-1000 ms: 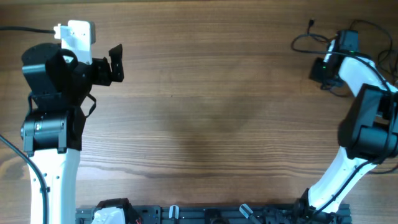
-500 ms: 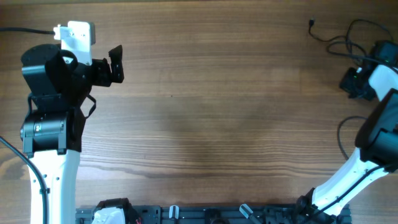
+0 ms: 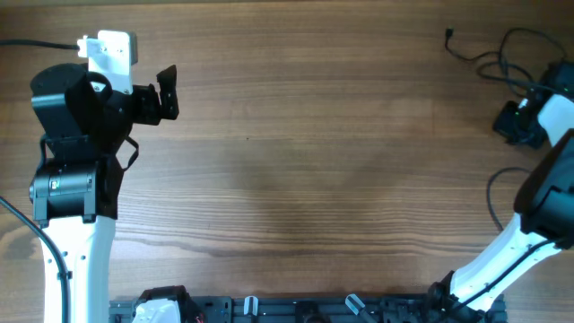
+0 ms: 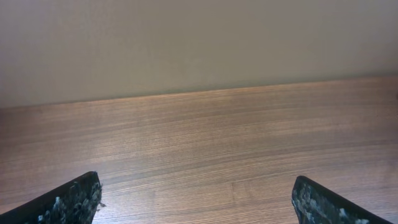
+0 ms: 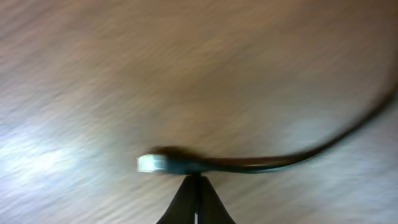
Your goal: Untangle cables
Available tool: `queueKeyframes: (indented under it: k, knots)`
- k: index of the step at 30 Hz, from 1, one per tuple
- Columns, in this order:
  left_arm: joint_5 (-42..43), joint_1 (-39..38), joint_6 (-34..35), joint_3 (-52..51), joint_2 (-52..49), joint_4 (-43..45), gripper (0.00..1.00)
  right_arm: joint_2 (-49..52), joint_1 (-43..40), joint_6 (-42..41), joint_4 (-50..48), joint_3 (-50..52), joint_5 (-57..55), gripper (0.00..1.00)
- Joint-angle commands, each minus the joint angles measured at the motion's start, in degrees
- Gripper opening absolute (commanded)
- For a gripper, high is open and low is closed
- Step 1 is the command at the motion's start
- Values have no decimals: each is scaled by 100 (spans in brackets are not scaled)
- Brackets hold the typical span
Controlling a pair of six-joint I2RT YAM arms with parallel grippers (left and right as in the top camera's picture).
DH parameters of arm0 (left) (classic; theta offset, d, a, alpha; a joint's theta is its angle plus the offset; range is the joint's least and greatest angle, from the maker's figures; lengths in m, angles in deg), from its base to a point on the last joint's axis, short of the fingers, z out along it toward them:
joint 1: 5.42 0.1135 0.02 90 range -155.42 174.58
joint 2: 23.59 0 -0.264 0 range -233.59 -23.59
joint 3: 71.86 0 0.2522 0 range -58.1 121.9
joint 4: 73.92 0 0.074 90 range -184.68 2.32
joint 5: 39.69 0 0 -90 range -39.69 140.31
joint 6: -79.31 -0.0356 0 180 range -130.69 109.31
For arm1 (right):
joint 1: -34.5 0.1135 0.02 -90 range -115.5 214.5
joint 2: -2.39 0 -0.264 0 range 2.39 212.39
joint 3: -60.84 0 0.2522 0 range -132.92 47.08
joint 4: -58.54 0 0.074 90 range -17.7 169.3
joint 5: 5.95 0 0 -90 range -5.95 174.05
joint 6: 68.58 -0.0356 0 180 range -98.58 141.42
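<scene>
Over the last second your right arm [image 3: 538,206] has swung from the tangle out to the right edge of the overhead frame. The cables [image 3: 489,61] have been drawn with it into looser strands, while your left arm [image 3: 72,152] has not shifted.

At the upper left of the overhead view, your left gripper [image 3: 167,94] has its jaws spread wide. Its wrist view shows only two fingertips [image 4: 74,199] in the bottom corners, with the wooden table [image 3: 296,179] between them and a plain wall [image 4: 199,43] behind.

The cables lie in the upper right of the overhead view. One strand ends in a small black plug [image 3: 447,34] on its left, and the loops to the right pass under the arm or off the frame. Your right gripper [image 3: 518,124] sits at the right edge, too small there to read.

The right wrist view is blurred. The fingers meet at bottom centre, pressed together and seemingly pinching the white-tipped cable [image 5: 261,163] just behind its tip. That cable runs right and leaves the frame at the upper right.

You cannot tell whether the thin black arc [image 3: 491,193] at middle right is a loose cable or the arm's own.
</scene>
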Motion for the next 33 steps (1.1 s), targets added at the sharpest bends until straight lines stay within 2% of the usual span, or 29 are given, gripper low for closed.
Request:
queueKeyframes:
  k: [1, 17, 18, 20, 27, 30, 33]
  knots:
    - [70, 31, 28, -20, 79, 7, 100, 15, 527, -129, 192, -170, 332, 5]
    - [70, 31, 33, -20, 79, 133, 100, -1827, 2133, -501, 382, -328, 332, 7]
    - [70, 31, 33, -20, 76, 136, 100, -1967, 2221, -503, 389, -328, 330, 9]
    - [70, 31, 35, -20, 66, 162, 100, -2201, 2358, -529, 404, -328, 302, 24]
    - [68, 31, 59, -20, -131, 356, 100, -2981, 2822, -579, 468, -328, 260, 63]
    - [66, 31, 201, -20, -249, 363, 100, -3182, 3023, -581, 527, -328, 210, 72]
    - [68, 31, 343, -20, -374, 367, 100, -3318, 3270, -584, 577, -328, 87, 77]
